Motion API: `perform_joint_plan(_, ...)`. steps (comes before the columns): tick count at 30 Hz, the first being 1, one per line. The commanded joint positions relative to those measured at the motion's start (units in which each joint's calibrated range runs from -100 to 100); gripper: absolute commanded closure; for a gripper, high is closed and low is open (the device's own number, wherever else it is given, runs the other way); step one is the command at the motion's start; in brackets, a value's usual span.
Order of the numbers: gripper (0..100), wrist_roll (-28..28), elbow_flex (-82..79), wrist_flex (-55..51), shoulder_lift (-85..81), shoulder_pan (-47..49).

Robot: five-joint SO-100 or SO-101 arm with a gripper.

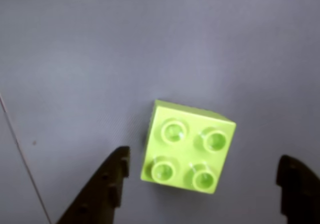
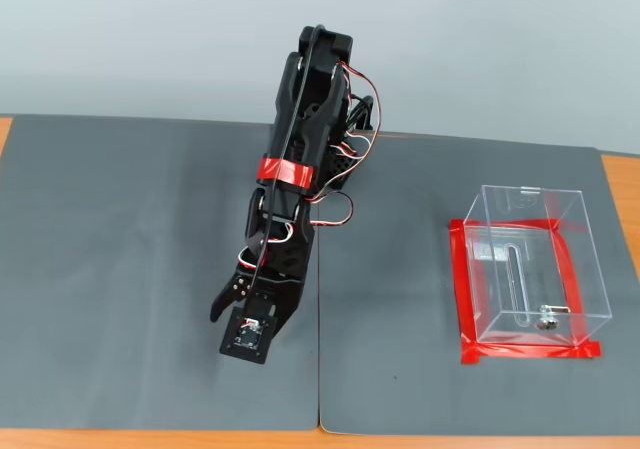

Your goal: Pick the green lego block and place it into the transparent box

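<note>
Green lego block (image 1: 187, 148) glossy plastic; mat (image 2: 120, 249) matt.

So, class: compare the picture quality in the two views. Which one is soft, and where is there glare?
Wrist view: soft throughout, the green lego block and the open tool have fuzzy edges. Fixed view: sharp and evenly lit, with pale reflections on the transparent box walls.

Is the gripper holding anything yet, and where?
Nothing held. The open gripper straddles the small lime-green studded plastic brick on the grey mat, both fingers clear of its sides.
</note>
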State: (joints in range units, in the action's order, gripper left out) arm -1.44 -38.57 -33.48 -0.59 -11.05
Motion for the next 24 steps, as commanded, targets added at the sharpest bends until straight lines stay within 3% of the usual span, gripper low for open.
perform_joint_plan(1,67,-0.3,4.0,-0.2,1.1,0.1)
perform_joint_plan(24,67,-0.3,10.3,-8.5,5.0,-0.4)
